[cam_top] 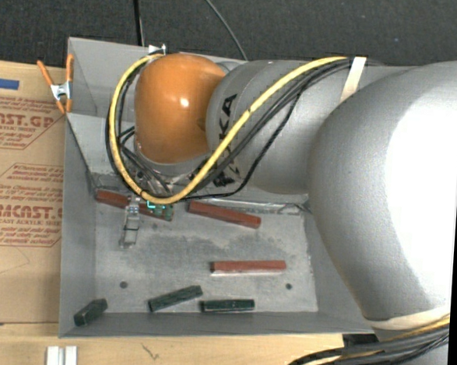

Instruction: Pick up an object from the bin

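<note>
Bin [76,237]: grey metal, viewed from above.
Gripper [131,227]: positioned at the bin's 9 o'clock; whether it is open or closed cannot be told.
Nearest thing: red-brown bar [110,198], just beside the gripper at its 10 o'clock.
Remainder: dark green bars [174,297] scattered toward 6 o'clock.

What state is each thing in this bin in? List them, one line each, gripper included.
left red-brown bar, flat, partly hidden under the wrist.
upper red-brown bar, flat, lying free.
lower red-brown bar, flat, lying free.
left dark green bar, flat, slanted.
right dark green bar, flat, lying free.
small dark block, in the near left corner.
gripper, low, beside the left red-brown bar.
</note>
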Tool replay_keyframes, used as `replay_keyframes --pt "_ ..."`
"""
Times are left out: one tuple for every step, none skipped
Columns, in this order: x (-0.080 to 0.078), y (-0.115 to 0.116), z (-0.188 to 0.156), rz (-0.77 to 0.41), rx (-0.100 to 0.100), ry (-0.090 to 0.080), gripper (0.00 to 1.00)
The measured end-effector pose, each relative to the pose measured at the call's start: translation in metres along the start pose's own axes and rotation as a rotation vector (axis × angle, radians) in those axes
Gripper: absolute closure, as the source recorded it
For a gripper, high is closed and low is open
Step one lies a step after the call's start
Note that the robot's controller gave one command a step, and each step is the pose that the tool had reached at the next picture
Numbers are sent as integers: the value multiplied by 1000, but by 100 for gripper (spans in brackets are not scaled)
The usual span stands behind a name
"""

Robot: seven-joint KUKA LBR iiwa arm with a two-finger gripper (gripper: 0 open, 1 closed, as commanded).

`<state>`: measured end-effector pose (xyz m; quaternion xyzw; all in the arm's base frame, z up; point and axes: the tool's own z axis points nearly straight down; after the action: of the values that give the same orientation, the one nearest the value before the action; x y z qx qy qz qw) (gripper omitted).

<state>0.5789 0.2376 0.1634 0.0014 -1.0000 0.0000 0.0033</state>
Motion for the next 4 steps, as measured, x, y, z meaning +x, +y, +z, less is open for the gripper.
replay_keyframes --pt "-2 -1 -5 2 -2 -8 0" --pt "-4 -23 68 49 -2 -7 100" --pt "-5 -24 68 50 -2 -7 0" --pt "-5 -24 68 50 -2 -7 0"
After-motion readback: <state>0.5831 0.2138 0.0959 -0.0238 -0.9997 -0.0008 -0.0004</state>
